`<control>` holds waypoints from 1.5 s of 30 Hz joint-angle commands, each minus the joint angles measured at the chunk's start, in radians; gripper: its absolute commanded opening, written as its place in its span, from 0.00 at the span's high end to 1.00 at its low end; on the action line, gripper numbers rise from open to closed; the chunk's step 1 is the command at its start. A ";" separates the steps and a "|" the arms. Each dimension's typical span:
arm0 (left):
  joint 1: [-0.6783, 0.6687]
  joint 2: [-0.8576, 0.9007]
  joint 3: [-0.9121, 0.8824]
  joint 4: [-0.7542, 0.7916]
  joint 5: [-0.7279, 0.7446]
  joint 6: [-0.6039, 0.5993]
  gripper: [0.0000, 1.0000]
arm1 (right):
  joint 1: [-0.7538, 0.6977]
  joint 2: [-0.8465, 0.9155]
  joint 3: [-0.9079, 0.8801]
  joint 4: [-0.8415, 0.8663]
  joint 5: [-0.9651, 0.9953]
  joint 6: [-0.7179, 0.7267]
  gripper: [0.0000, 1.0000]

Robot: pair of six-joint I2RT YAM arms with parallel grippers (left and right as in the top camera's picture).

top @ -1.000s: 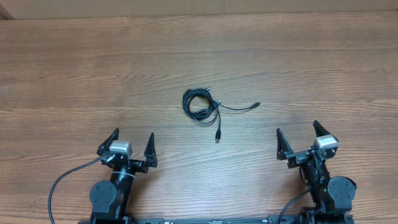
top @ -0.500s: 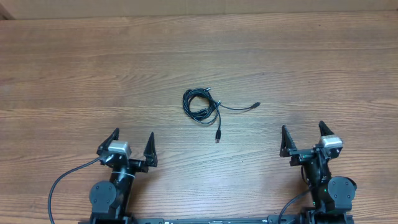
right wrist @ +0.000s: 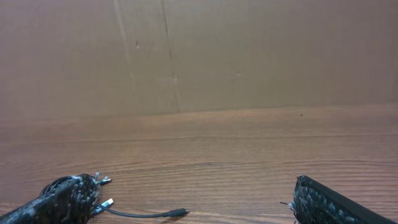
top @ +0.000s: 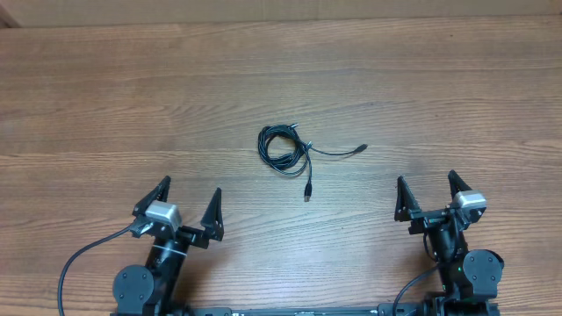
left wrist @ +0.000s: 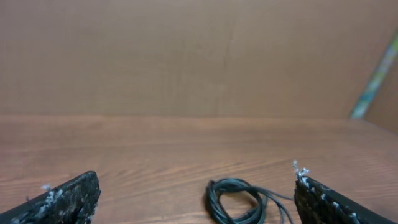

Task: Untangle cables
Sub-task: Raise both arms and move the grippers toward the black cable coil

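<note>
Cables [top: 285,149] coiled on table [top: 105,96] | left hand [top: 190,187] spread, empty | right hand [top: 426,178] spread, empty

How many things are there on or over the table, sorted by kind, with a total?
cable bundle, black, coiled with loose ends: 1
Grippers, the left gripper and the right gripper, both open and empty: 2
Total: 3
</note>
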 commanded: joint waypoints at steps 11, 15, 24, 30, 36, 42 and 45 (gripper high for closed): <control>-0.004 0.578 0.666 -0.425 0.065 0.058 0.00 | 0.002 0.010 0.163 -0.117 -0.069 0.056 0.00; -0.006 0.908 0.953 -0.613 0.146 0.117 0.00 | 0.002 0.071 0.296 -0.212 -0.069 0.056 0.00; -0.006 1.365 1.254 -0.882 0.194 0.096 0.01 | 0.002 0.475 0.659 -0.415 -0.118 0.056 0.00; -0.006 1.478 1.254 -0.888 0.196 -0.010 0.00 | 0.002 0.790 0.870 -0.535 -0.291 0.056 0.00; -0.006 1.575 1.254 -0.885 0.196 -0.024 0.22 | 0.002 1.065 0.963 -0.623 -0.482 0.056 0.00; -0.013 1.673 1.253 -0.879 0.197 -0.055 0.96 | 0.002 1.224 0.963 -0.560 -0.749 0.056 0.00; -0.033 1.726 1.253 -0.855 0.196 -0.057 0.96 | 0.003 1.269 0.963 -0.517 -0.838 0.068 0.00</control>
